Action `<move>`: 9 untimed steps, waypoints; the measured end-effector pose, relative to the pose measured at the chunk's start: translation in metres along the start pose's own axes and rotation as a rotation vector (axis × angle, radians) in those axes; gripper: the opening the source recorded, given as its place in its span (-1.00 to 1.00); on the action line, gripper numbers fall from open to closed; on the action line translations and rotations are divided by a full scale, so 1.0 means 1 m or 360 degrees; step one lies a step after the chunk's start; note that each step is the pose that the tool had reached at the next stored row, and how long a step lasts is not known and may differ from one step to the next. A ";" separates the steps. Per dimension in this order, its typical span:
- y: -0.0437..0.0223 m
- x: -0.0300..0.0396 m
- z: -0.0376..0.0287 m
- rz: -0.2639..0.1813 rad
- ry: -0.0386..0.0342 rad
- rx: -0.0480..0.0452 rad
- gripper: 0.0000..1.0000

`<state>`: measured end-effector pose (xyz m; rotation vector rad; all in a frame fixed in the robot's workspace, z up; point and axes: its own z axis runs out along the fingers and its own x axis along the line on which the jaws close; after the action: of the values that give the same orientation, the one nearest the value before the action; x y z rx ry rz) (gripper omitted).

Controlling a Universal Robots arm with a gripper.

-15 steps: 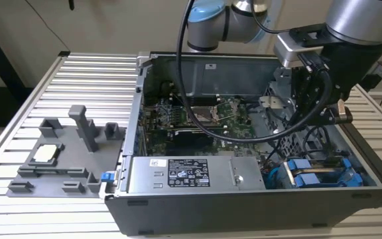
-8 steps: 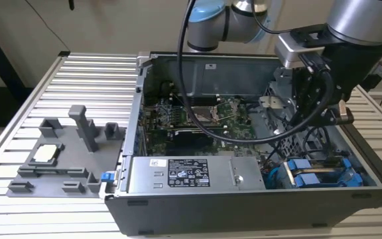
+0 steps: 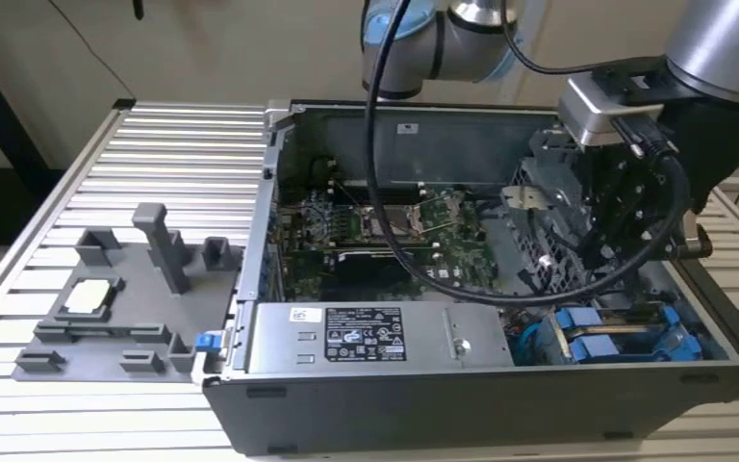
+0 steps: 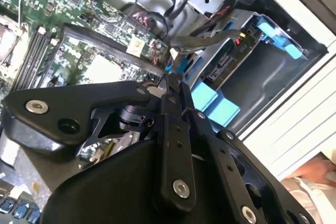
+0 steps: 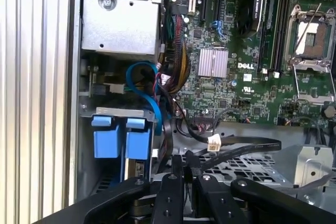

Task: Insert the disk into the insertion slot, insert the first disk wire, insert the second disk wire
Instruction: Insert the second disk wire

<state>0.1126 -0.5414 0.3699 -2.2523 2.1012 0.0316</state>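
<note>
The black two-finger gripper [image 4: 167, 80] has its fingers together, apparently pinching a thin black disk wire connector [image 4: 172, 66]. The silver-grey disk in its blue plastic carrier [image 5: 118, 140] already sits in the grey metal insertion slot [image 4: 262, 72]. Wire insertion is in hand; judged requirement: aligning connector with the disk's port.

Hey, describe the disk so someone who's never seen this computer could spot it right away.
Look in the open computer case, at the corner on the exterior view's right, beside the grey power-supply box. The disk sits there; its bright blue carrier sets it apart.
</note>
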 end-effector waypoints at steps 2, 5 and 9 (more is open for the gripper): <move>-0.0035 0.0036 0.0002 0.0001 -0.0001 -0.0022 -0.69; -0.0089 0.0082 0.0006 0.0004 -0.0005 -0.0066 -0.69; -0.0163 0.0133 0.0011 0.0008 -0.0009 -0.0133 -0.69</move>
<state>0.1299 -0.5535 0.3685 -2.2900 2.1414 0.1287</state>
